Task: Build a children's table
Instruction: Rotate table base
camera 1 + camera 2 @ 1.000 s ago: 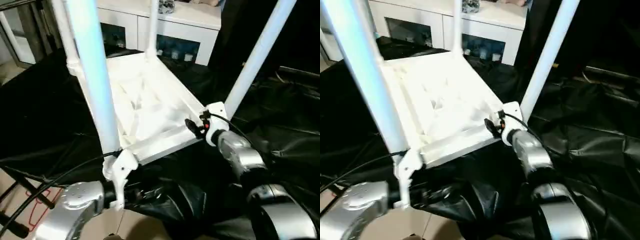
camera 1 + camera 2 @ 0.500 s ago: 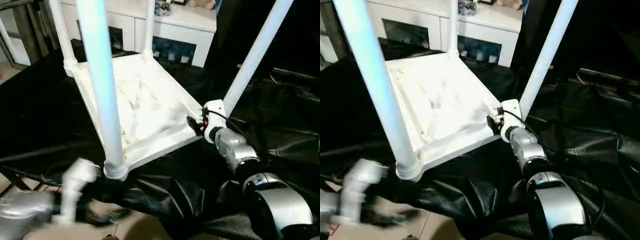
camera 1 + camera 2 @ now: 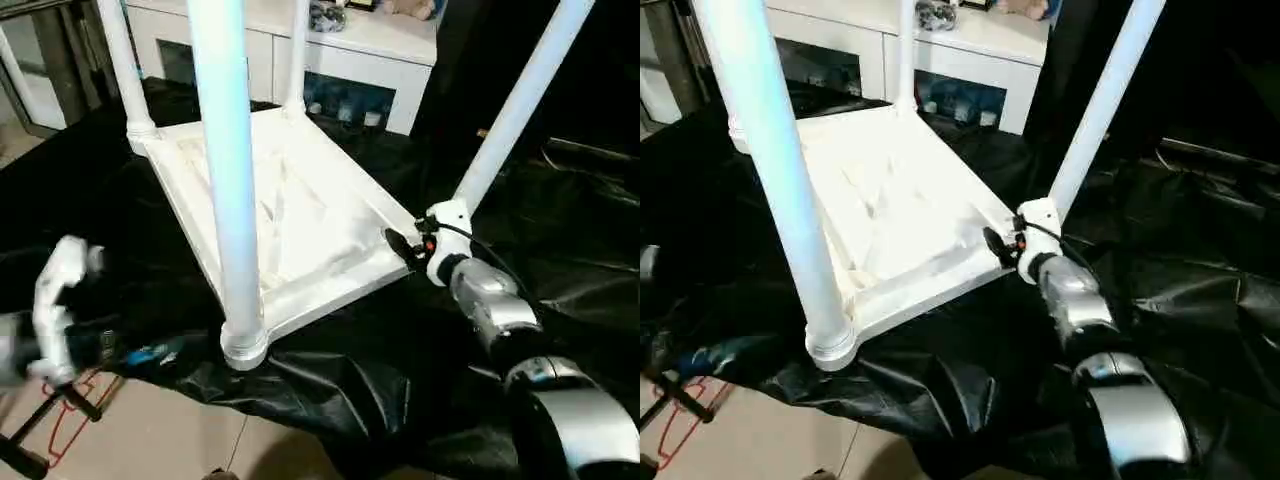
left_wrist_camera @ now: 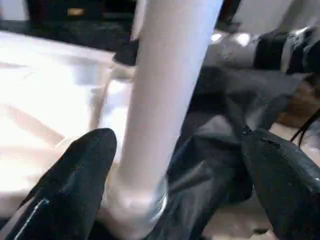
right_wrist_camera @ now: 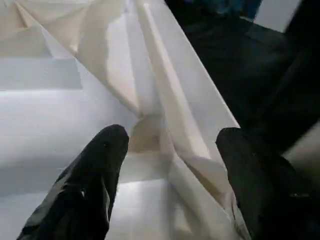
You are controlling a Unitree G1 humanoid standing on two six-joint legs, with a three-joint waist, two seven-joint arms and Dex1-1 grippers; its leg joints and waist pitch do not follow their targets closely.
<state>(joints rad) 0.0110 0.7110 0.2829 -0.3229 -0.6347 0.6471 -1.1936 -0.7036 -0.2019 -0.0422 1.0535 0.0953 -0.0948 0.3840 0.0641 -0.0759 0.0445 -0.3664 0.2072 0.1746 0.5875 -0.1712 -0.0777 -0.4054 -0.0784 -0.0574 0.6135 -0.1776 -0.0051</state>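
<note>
- Black sheeting (image 3: 330, 380) drapes the desk on which the children's table (image 3: 290, 215) lies upside down, its ribbed underside facing up and its legs rising out of the corner sockets; a white cabinet (image 3: 330, 50) with glass doors stands behind.
- Right gripper (image 5: 170, 165): the two black fingers (image 5: 95, 175) stand apart, straddling the raised rim at the tabletop's near right corner; in the head view the right gripper sits at the foot of the near right leg (image 3: 515, 110). Whether the pads actually press the rim cannot be told.
- Left gripper (image 4: 180, 165): its fingers (image 4: 75, 175) are spread wide, with the near left leg (image 3: 228, 170) still ahead of them, beyond the fingertips; in the head view it is a blur off the desk's left edge.
- Handling, as a judgement: hollow moulded plastic, so likely light and stiff, with smooth, slippery tubes. The long legs would act as levers on their sockets, so the firmest hold is low on a leg, at the socket collar (image 3: 243, 345), or on the ribbed rim.
- Two far legs (image 3: 118, 60) stand seated at the rear corners.
- No brand, label or legible writing is visible anywhere.
</note>
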